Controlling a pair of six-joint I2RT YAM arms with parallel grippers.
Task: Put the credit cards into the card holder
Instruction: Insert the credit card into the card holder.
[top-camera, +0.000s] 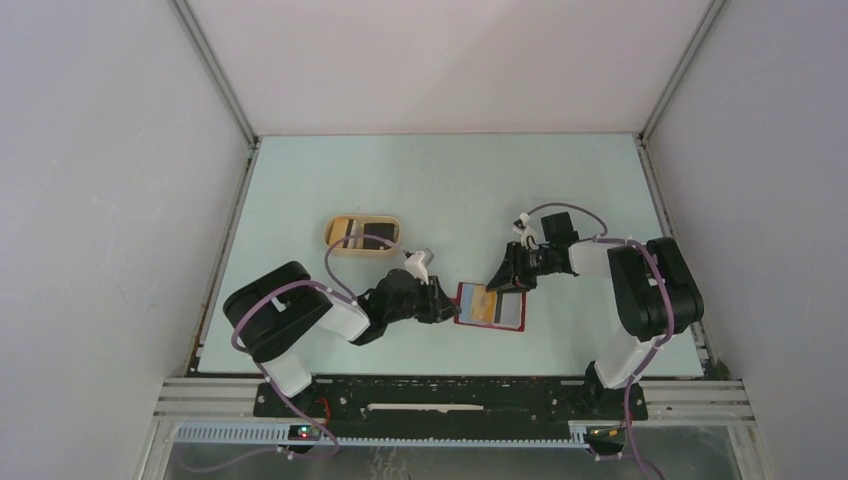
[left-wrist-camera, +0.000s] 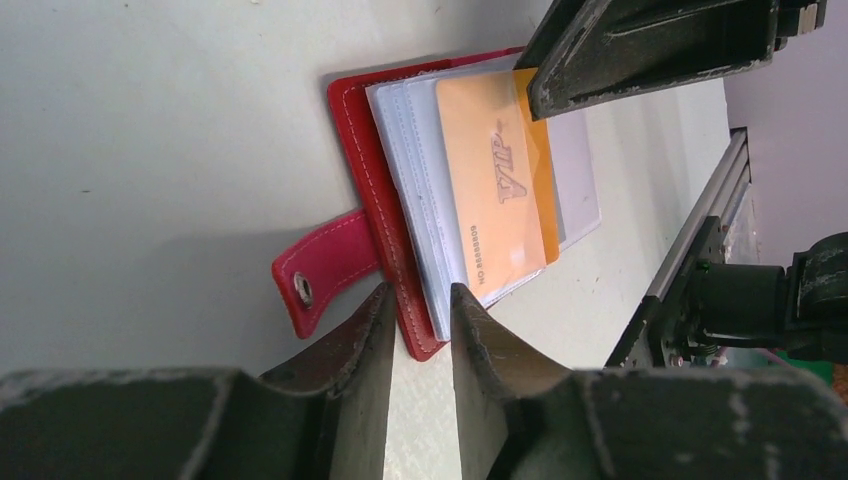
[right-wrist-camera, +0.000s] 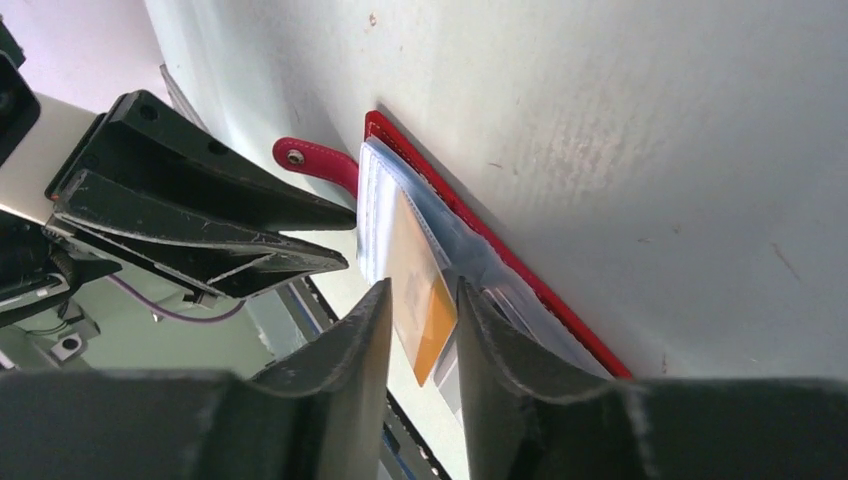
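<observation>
The red card holder (top-camera: 512, 314) lies open on the table, pale pockets up. It also shows in the left wrist view (left-wrist-camera: 372, 160) and the right wrist view (right-wrist-camera: 480, 232). An orange card (top-camera: 478, 302) marked VIP (left-wrist-camera: 490, 190) sits mostly inside a clear pocket, with one strip sticking out (right-wrist-camera: 438, 322). My left gripper (top-camera: 447, 303) has its jaws a narrow gap apart, and its tips (left-wrist-camera: 417, 300) are at the holder's strap-side edge. My right gripper (top-camera: 503, 284) is also narrowly open (right-wrist-camera: 417, 295), over the card's exposed end. More cards (top-camera: 372, 237) lie in the tan dish.
The tan oval dish (top-camera: 338, 232) stands behind the left gripper. The holder's red snap strap (left-wrist-camera: 325, 265) sticks out to the side. A metal rail (left-wrist-camera: 690, 250) runs along the table's near edge. White walls enclose the left, right and back sides.
</observation>
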